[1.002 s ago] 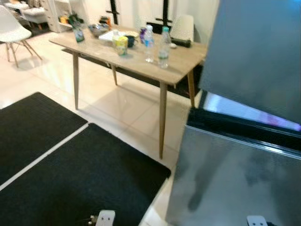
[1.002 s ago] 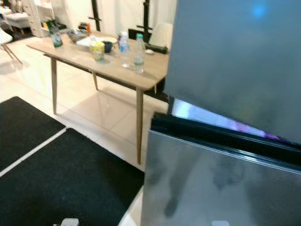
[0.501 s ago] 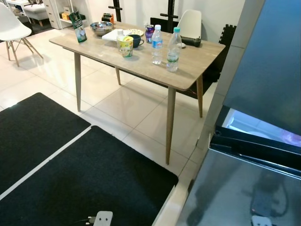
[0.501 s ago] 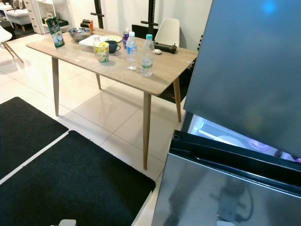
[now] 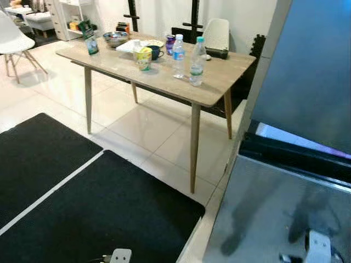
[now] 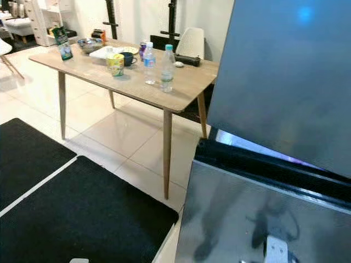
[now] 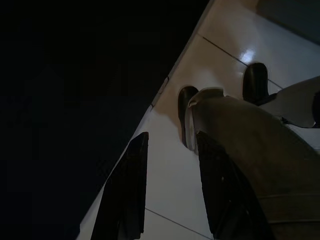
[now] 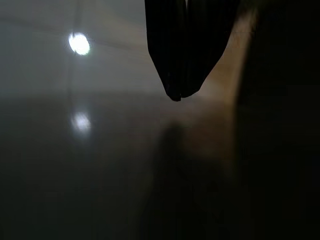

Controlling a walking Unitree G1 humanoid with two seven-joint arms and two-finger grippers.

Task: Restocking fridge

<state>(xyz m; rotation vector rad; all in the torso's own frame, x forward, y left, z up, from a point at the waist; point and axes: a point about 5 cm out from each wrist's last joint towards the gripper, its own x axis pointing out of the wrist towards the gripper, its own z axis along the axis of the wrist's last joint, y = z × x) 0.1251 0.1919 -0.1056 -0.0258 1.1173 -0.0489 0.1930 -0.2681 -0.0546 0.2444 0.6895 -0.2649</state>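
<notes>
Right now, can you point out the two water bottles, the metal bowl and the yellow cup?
water bottles (image 5: 197, 62): left eye view, nearer bottle's label.
metal bowl (image 5: 115, 38): left eye view, outer wall.
yellow cup (image 6: 115, 64): right eye view, side.

Home dining area: fridge (image 6: 274, 109), wooden table (image 5: 219, 76), tiled floor (image 5: 142, 123).

Glossy cream floor tiles (image 5: 148, 123) under the left gripper (image 7: 172, 137), bright with glare from ceiling light. Black mats (image 5: 82, 208) just beside that gripper, split by a pale strip. Well ahead of it, a wooden table (image 5: 227, 74) on slim tapered legs. Beyond the table, a white chair (image 5: 216, 33) near a pale wall (image 5: 241, 16). Far off to the gripper's left, another white chair (image 5: 13, 38) and white shelving (image 5: 68, 16).
</notes>
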